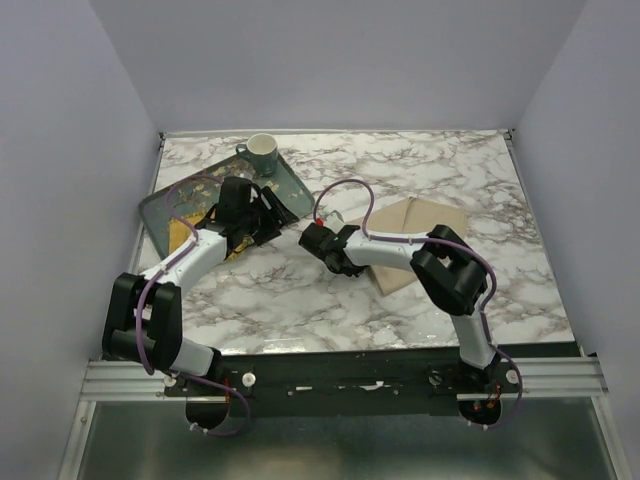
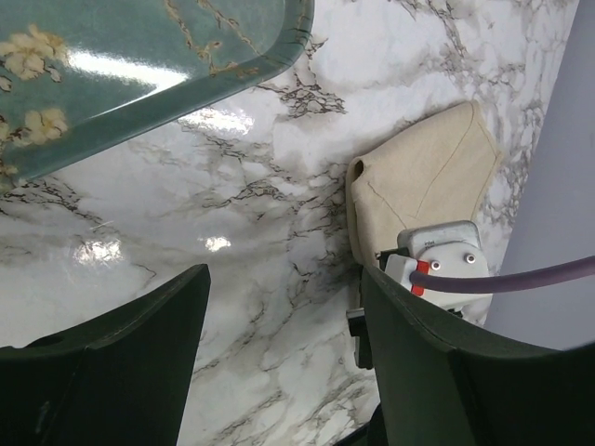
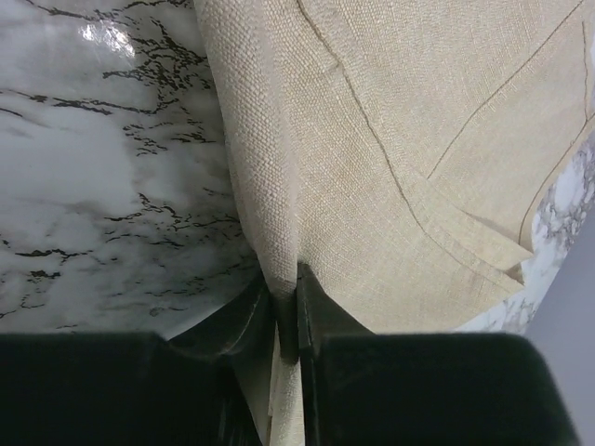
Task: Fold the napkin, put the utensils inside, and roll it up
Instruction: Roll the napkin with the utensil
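Just off right corner of tray (image 1: 180, 205): left pincer (image 2: 284, 274), jaws apart, empty. Further right of tray, on desk (image 1: 300, 300): napkin (image 3: 390, 139), its tray-side edge pinched tight in right pincer (image 3: 286, 302). Risk if lifted: thin bite slipping free, or only one layer rising, skewing fold.

White grey-veined marble table (image 1: 300, 300) carrying two things directly. Teal floral tray (image 1: 168, 203) lying at far left, sitting skewed to table edges. Beige napkin (image 1: 432, 218) lying folded right of tray, well apart from it, tray-side edge bunching upward.
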### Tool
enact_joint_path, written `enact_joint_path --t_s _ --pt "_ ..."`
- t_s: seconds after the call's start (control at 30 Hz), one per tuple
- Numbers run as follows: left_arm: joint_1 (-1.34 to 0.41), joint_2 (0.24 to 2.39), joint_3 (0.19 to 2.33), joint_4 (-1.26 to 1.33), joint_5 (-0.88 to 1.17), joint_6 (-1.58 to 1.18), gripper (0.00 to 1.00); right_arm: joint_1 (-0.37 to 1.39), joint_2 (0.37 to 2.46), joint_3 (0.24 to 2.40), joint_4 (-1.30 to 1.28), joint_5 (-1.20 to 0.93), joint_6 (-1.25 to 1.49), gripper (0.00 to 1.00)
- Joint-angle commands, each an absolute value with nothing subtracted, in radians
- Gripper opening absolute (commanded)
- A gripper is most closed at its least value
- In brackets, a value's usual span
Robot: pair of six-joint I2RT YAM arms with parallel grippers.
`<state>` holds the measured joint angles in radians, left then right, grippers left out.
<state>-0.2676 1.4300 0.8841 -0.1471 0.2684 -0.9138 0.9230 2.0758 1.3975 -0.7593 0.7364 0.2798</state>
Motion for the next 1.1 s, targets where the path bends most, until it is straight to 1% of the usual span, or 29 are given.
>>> enact_joint_path --t_s 0.0,0.03,0.1,0.23,0.4,0.43,0.5,0.53,0.77,0.93,1.0,1.07 --pt "-0.262 1.459 0.844 -0.075 0.336 -0.928 0.77 0.917 2.103 1.358 -0.683 0.612 0.296 0.13" --pt "-0.262 1.46 0.829 -0.063 0.34 -0.933 0.77 0.913 2.089 1.35 -0.675 0.586 0.293 0.08" --pt "-0.267 1.476 0.815 -0.025 0.369 -0.945 0.78 0.902 2.077 1.341 -0.647 0.543 0.279 0.01" --pt "-0.287 1.514 0.819 -0.011 0.403 -0.95 0.78 0.856 2.042 1.312 -0.608 0.407 0.282 0.01" --pt "-0.337 1.548 0.825 0.018 0.42 -0.954 0.78 0.787 1.944 1.224 -0.517 0.22 0.253 0.0" --pt "-0.344 1.551 0.824 0.024 0.42 -0.962 0.78 0.757 1.931 1.213 -0.502 0.125 0.241 0.0" --pt "-0.373 1.562 0.825 0.043 0.42 -0.969 0.79 0.727 1.913 1.194 -0.466 0.048 0.216 0.01" --pt "-0.386 1.566 0.831 0.048 0.42 -0.971 0.79 0.691 1.91 1.19 -0.465 -0.042 0.212 0.0" --pt "-0.492 1.637 0.884 0.066 0.408 -0.992 0.8 0.559 1.882 1.129 -0.405 -0.271 0.172 0.0" --pt "-0.54 1.7 0.934 0.078 0.405 -1.023 0.86 0.49 1.873 1.083 -0.358 -0.4 0.164 0.01" --pt "-0.551 1.726 0.939 0.107 0.411 -1.045 0.9 0.474 1.876 1.065 -0.331 -0.431 0.161 0.01" --pt "-0.554 1.738 0.942 0.138 0.399 -1.078 0.92 0.457 1.884 1.062 -0.321 -0.451 0.161 0.0"
